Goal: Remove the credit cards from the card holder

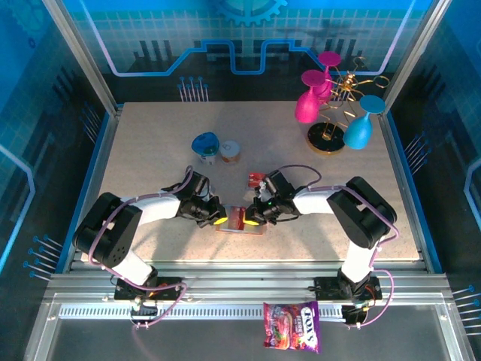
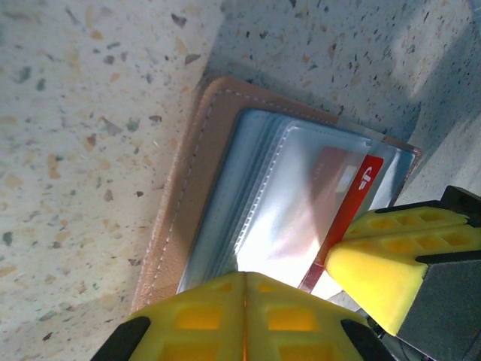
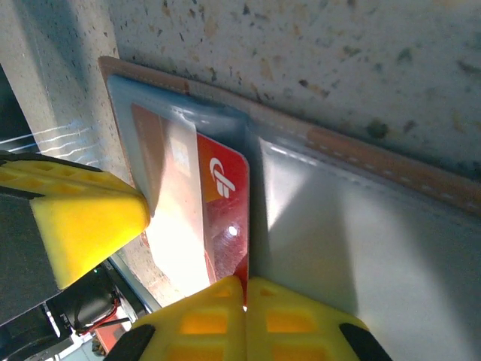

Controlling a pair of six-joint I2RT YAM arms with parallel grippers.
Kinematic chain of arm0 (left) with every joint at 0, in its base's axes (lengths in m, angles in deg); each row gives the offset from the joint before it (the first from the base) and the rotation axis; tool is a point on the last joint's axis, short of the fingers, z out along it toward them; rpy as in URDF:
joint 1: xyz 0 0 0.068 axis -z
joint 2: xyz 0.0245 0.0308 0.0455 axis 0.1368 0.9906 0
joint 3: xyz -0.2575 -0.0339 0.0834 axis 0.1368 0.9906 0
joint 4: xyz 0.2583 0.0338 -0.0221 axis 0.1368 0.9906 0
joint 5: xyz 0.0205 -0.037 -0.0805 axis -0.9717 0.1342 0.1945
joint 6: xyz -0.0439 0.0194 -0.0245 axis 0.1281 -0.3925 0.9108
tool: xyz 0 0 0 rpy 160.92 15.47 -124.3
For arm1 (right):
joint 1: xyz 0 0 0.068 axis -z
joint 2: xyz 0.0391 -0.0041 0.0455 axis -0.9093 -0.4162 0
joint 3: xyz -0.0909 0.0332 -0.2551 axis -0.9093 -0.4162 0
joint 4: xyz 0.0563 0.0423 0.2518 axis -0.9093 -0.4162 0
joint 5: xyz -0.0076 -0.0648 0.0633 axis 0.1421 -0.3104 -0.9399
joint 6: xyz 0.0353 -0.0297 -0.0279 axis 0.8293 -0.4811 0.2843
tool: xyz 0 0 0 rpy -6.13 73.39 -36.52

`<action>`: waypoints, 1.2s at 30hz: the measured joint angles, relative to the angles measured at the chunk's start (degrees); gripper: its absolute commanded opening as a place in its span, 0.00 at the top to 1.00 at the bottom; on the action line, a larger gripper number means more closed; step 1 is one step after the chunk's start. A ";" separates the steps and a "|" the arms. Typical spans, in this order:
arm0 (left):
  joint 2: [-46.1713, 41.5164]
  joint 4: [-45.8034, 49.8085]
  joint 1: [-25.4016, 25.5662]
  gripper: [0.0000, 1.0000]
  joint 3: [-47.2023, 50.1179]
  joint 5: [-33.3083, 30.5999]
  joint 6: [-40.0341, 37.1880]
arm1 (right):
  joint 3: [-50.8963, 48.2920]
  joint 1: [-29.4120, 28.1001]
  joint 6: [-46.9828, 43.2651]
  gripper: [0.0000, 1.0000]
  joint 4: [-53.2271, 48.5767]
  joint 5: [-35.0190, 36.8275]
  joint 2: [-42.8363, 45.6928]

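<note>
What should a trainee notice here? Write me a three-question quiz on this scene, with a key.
1. True or false: the brown card holder lies folded shut on the speckled table.
2. The credit card poking out of its clear sleeve is: A yellow, B red, C green.
3. Where does the candy bag lie relative to the arm bases?
Key: 1 false, it lies open; 2 B; 3 on the near side of them, off the table.
</note>
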 measured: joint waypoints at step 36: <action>0.76 0.39 0.00 0.92 -0.94 -0.11 0.00 | 0.76 3.28 -6.16 0.84 -13.73 2.03 5.33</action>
